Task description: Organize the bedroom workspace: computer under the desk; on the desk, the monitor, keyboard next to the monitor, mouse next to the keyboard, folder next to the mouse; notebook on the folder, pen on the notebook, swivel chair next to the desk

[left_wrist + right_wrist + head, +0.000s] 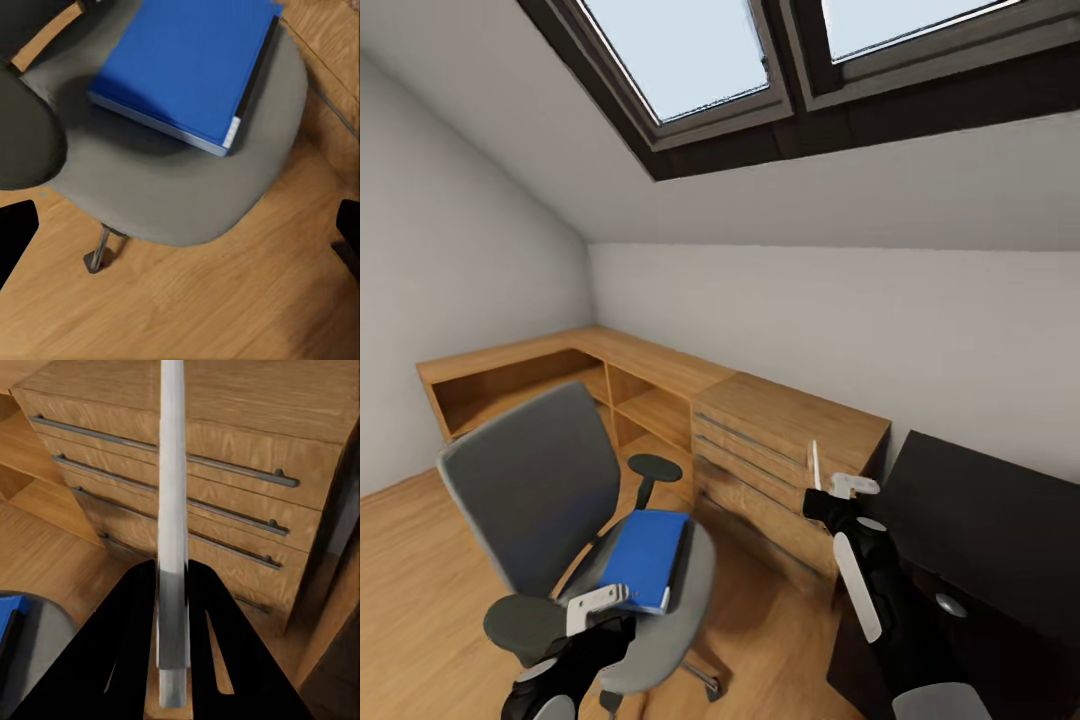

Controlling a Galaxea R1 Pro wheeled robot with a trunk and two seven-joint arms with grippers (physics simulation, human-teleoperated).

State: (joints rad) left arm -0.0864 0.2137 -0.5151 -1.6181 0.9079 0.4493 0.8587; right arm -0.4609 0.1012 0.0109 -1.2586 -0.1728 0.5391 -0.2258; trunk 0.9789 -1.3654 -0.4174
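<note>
The right claw pinches a thin white pen by its lower end; light, stiff and slippery, it points upward beside the table. The left claw, spread wide, hovers over the flat blue folder on the chair, best gripped by an edge.

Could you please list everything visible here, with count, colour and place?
swivel chair: one, grey seat and back with black armrests, on the wood floor left of the cabinet.
folder: one, blue, lying flat on the chair's seat.
pen: one, white, upright in the right tool.
cabinet: one, light wood with drawers and open shelves, along the back wall.
desk: one, glossy black, at the right.
skylights: two, dark-framed, in the sloped ceiling.
left tool: one, open, above the chair seat's front edge.
right tool: one, shut on the pen, in front of the cabinet.
</note>
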